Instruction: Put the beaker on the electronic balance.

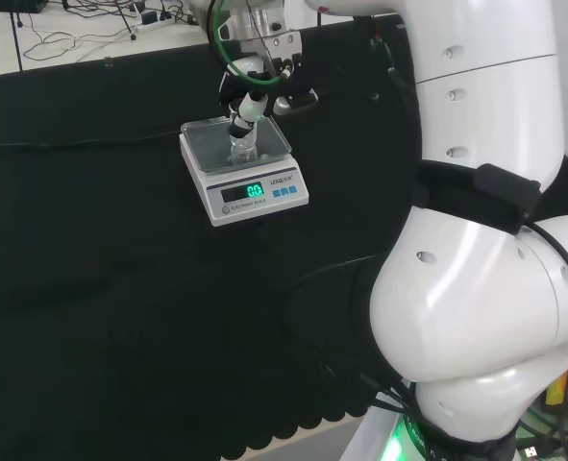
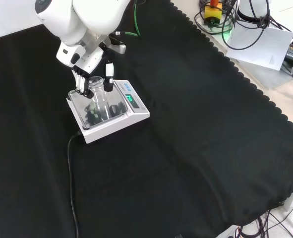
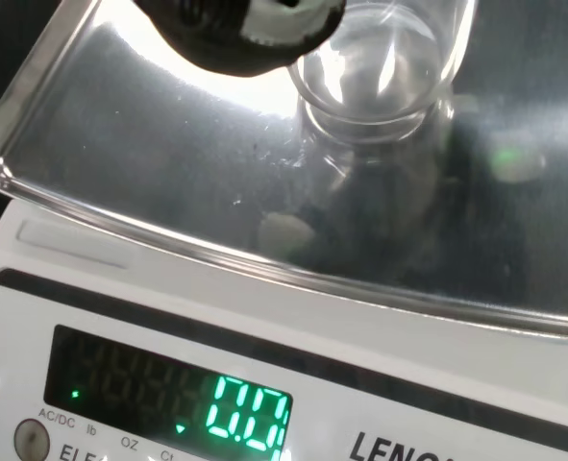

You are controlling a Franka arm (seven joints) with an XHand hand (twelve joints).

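Note:
A white electronic balance point(image 1: 264, 197) with a shiny steel pan point(image 1: 205, 144) and a lit green display stands on the black cloth. The clear glass beaker point(image 2: 99, 99) is upright over the middle of the pan point(image 2: 117, 108), and the hand point(image 2: 89, 62) holds it from above, fingers and thumb curled round its upper part. In the wrist view the beaker point(image 3: 380, 86) sits low over the pan point(image 3: 139, 144) beside a black and white finger point(image 3: 240, 34). Whether its base touches the pan I cannot tell. In the head view the hand point(image 1: 257, 91) holds the beaker point(image 1: 242, 144).
A black cable point(image 2: 70, 168) runs from the balance toward the front view's bottom edge. The cloth's scalloped edge point(image 2: 255, 84) runs down the right, with cables and a paper sheet point(image 2: 260, 42) beyond it. The arm's white links point(image 1: 485, 240) fill the head view's right.

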